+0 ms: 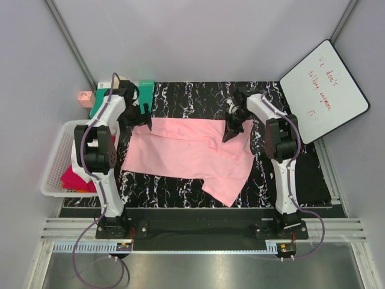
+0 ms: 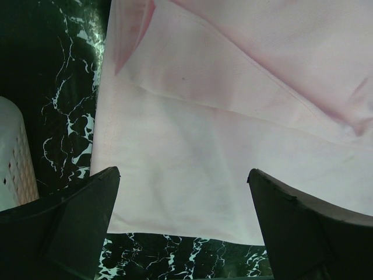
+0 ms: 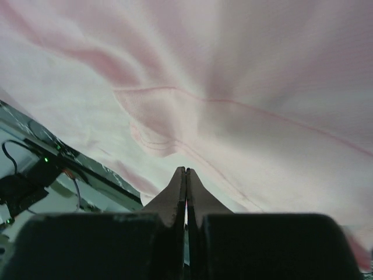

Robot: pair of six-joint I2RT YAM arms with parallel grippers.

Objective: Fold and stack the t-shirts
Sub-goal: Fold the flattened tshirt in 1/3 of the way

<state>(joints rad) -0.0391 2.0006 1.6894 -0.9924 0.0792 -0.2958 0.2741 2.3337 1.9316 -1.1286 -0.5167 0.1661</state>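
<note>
Fingers (image 3: 175,198) of the right hand (image 3: 186,175) are pressed flat together, tips up against the light pink t-shirt (image 3: 245,87), which fills that wrist view. I see no cloth between them, so I can't confirm it's pinching anything. From above, that right hand (image 1: 231,129) sits on the shirt's far right part, where the fabric is already doubled over and creased. Left hand (image 2: 183,181) is spread as wide as it goes, hovering over the shirt's left edge and one corner, touching nothing that I can see. The white basket (image 2: 14,157) is just beside its outer finger. The shirt (image 1: 186,153) lies skewed across the black marbled bench (image 1: 180,186), with one corner trailing toward the near edge. My read on the risks: 1) if the right hand moves while closed and resting on the cloth, it will drag and bunch the fabric rather than carry it, so the fold comes out crooked. 2) If the left hand comes down where it is, it may catch only the top layer at the overlap, or slide off the edge onto bare bench. 3) If the left hand swings outward, a finger could clip the basket (image 1: 54,156), which holds the magenta-red t-shirt (image 1: 75,179). 4) A pull toward the far side could haul the trailing corner in unevenly and worsen the skew. I'd want a confirmed pinch on both sides before any lift.
</note>
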